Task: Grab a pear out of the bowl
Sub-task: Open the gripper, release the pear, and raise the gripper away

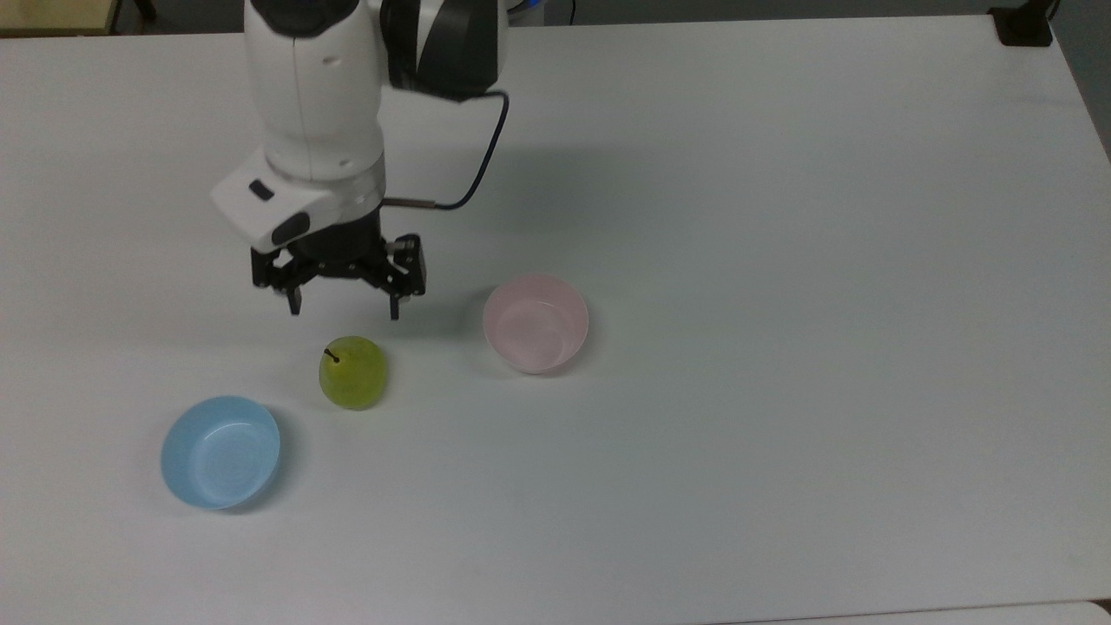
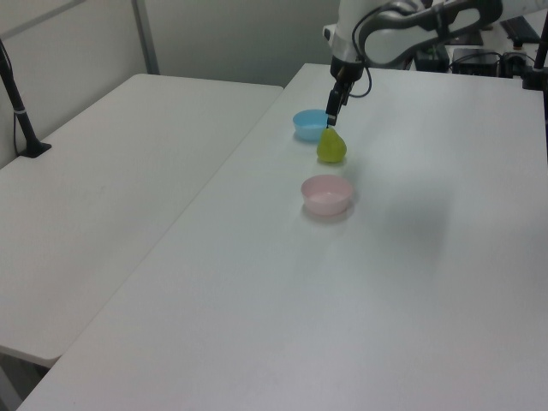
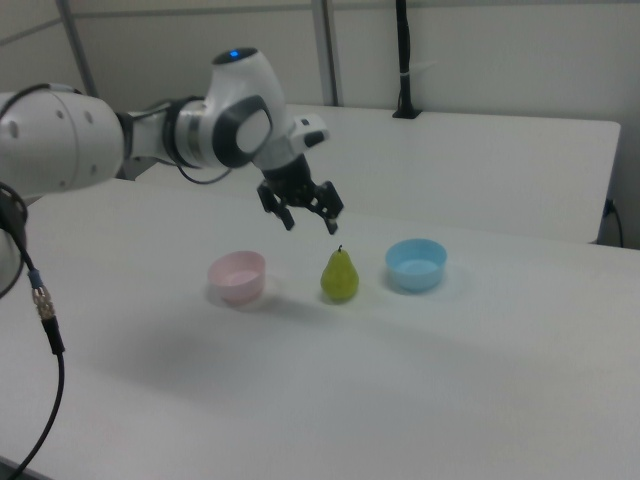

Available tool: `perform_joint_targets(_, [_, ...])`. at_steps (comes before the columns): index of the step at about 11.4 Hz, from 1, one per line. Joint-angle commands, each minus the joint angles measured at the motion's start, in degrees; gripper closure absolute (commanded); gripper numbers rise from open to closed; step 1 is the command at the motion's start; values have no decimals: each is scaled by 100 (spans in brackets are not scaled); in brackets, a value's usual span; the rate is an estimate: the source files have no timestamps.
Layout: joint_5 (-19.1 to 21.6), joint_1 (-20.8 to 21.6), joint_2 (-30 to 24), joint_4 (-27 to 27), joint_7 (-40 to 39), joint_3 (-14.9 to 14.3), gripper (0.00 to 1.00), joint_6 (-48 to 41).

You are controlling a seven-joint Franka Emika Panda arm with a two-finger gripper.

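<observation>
The yellow-green pear (image 1: pixel 352 373) (image 2: pixel 331 145) (image 3: pixel 339 275) stands upright on the white table, stem up, between the two bowls. The pale pink bowl (image 1: pixel 535 323) (image 2: pixel 327 194) (image 3: pixel 237 276) holds nothing and sits apart from the pear. My gripper (image 1: pixel 345 309) (image 3: pixel 311 225) hangs open above the pear with a clear gap of air under its fingertips, holding nothing. In the left view the gripper (image 2: pixel 332 114) hovers just over the pear's stem.
A light blue bowl (image 1: pixel 220 451) (image 2: pixel 310 124) (image 3: pixel 416 264) stands on the pear's other side, also holding nothing. A dark cable (image 1: pixel 476 165) loops off the wrist. A second white table (image 2: pixel 94 188) adjoins in the left view.
</observation>
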Motion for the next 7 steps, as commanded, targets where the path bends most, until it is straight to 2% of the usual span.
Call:
perform_joint_targets(1, [-82, 399, -768, -192, 739, -30, 0, -923])
perform_joint_targets(3, [-82, 601, -1190, -201, 836, -29, 0, -1687])
perform_joint_targets(7, [15, 629, -1780, -244, 872, 15, 0, -2700])
